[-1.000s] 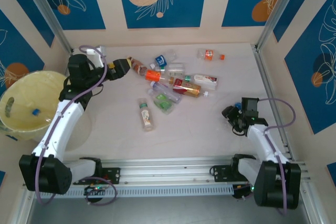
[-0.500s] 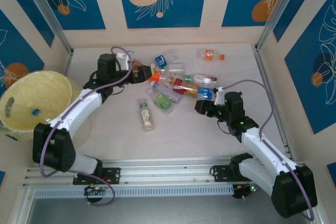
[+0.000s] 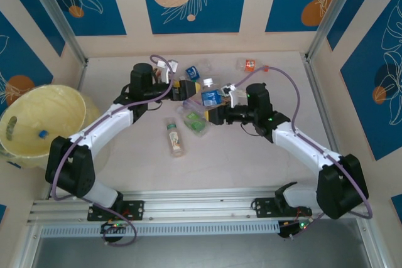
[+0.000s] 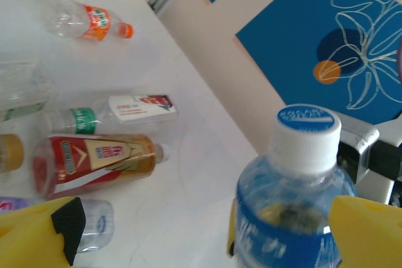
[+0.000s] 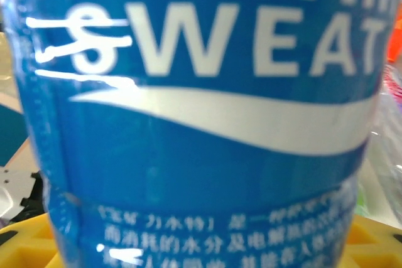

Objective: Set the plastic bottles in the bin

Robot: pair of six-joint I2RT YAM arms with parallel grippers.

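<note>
Over the middle of the table (image 3: 251,155), my right gripper (image 5: 201,243) clamps the blue bottle (image 3: 210,97) and my left gripper (image 4: 204,224) gapes just short of it: a handover, I judge, needing left to close and right to release, then the bin (image 3: 38,101) at the left edge.

The top external camera looks down from above and behind the arm bases (image 3: 59,208), far enough from the blue-labelled bottle (image 3: 210,96) to take in the table (image 3: 251,155) and the bin (image 3: 56,111) to that bottle's left. The left wrist camera sits close beside the same bottle (image 4: 295,211), looking down on its white cap (image 4: 306,131) toward the wall (image 4: 251,92) on its right. The right wrist camera faces its label (image 5: 201,123) from nearest. The orange-labelled bottle (image 3: 249,64) beyond it shows from above and from the left wrist (image 4: 94,20).
</note>
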